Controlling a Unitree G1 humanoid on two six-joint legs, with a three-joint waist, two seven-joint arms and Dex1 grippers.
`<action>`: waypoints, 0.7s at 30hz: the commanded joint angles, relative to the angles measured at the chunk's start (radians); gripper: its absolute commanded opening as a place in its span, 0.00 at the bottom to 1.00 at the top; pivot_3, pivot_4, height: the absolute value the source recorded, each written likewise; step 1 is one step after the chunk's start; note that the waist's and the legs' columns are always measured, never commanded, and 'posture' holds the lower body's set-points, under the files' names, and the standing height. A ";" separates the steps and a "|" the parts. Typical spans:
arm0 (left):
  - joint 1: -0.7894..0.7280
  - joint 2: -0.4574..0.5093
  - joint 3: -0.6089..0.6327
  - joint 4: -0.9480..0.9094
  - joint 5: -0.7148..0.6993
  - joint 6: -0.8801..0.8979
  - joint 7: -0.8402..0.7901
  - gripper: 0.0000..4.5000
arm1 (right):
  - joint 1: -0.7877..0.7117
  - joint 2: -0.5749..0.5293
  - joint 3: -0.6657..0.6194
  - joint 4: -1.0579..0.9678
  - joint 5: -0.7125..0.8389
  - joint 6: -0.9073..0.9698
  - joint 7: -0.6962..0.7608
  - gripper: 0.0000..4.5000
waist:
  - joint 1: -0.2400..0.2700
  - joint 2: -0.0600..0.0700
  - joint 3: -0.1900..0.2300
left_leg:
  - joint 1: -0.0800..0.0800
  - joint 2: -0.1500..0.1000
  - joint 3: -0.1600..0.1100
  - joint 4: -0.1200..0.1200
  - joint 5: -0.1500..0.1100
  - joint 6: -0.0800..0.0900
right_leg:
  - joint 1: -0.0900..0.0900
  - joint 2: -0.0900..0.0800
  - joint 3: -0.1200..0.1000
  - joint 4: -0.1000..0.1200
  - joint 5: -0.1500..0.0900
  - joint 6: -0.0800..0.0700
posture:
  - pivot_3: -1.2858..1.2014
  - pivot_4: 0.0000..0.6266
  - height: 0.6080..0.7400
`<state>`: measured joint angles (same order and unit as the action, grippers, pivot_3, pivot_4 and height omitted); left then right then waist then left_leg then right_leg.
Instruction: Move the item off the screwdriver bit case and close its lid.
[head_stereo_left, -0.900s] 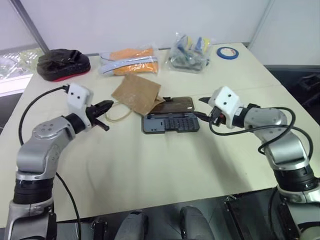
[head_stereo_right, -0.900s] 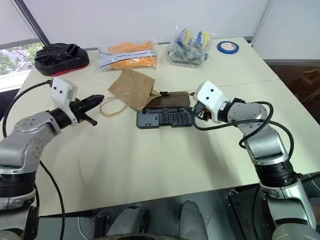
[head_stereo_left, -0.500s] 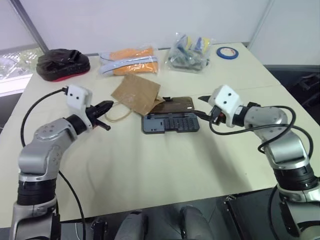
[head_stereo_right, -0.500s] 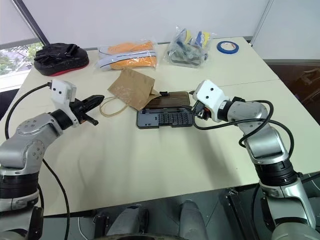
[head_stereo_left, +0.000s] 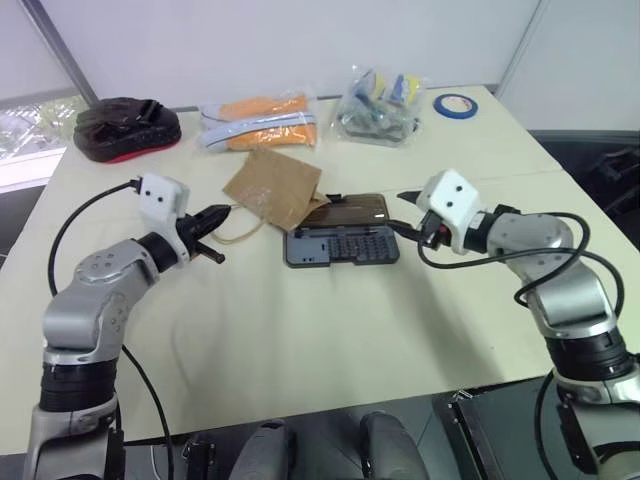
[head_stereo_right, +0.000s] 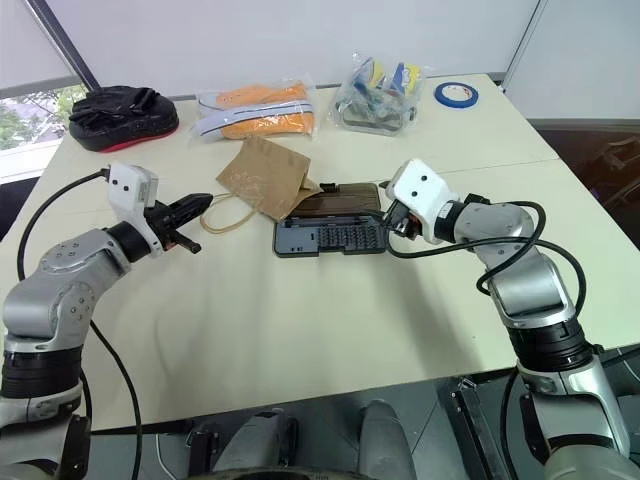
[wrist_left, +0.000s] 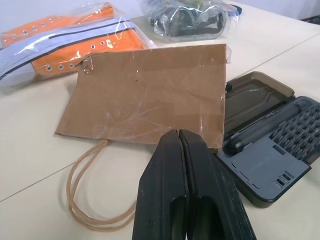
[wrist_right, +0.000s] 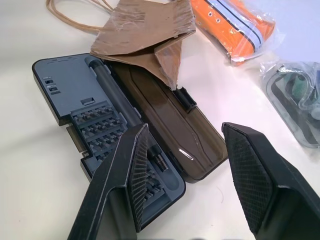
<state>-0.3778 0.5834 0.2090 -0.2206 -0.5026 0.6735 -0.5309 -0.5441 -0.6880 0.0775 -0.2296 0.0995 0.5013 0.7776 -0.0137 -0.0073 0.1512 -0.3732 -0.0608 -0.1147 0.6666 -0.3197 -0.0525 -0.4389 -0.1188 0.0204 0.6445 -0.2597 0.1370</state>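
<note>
The brown paper bag lies flat at mid-table, one corner resting on the left end of the open lid. Its loop handles trail toward my left gripper, which is shut and empty just short of them. The dark grey screwdriver bit case lies open, with its smoky-brown lid flat on the table behind the tray. Just right of the case, my right gripper is open with nothing between its fingers. The right wrist view looks over the case, lid and bag.
Along the back of the table are a black-and-red pouch, a clear bag of orange things, a clear bag of tools and a blue tape roll. The table's front half is bare.
My left arm has edged slightly toward the bag's handles. The bag, the case and my right gripper stand as before.
</note>
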 joint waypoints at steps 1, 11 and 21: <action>-0.017 0.005 0.008 -0.018 -0.004 -0.003 0.000 0.00 | -0.024 0.004 0.001 -0.011 -0.004 -0.010 -0.008 0.53 | 0.000 0.000 0.000 | 0.000 0.000 0.000 0.000 0.000 0.000 | 0.000 0.000 0.000 0.000 0.000 0.000 | 0.52 0.24 1.00; -0.033 -0.066 -0.019 0.025 0.017 -0.032 0.040 0.00 | -0.159 0.228 -0.060 0.115 0.084 0.224 -0.180 0.53 | -0.005 0.000 0.000 | 0.000 0.000 0.000 0.000 0.000 -0.001 | 0.000 0.000 0.000 0.000 0.000 0.000 | 0.52 0.24 1.00; -0.026 -0.186 -0.094 0.099 0.100 -0.108 0.088 0.00 | -0.460 0.588 -0.135 0.587 0.132 0.275 -0.416 0.53 | -0.009 0.000 0.000 | -0.001 0.000 0.000 0.000 0.001 -0.001 | -0.003 -0.001 0.000 0.002 0.000 0.000 | 0.52 0.24 1.00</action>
<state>-0.3973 0.3966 0.1223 -0.1059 -0.4151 0.5939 -0.4481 -0.9558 -0.1218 -0.0302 0.2955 0.2219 0.8156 0.3919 -0.0225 -0.0073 0.1511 -0.3739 -0.0612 -0.1154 0.6663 -0.3190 -0.0537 -0.4414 -0.1194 0.0203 0.6466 -0.2596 0.1370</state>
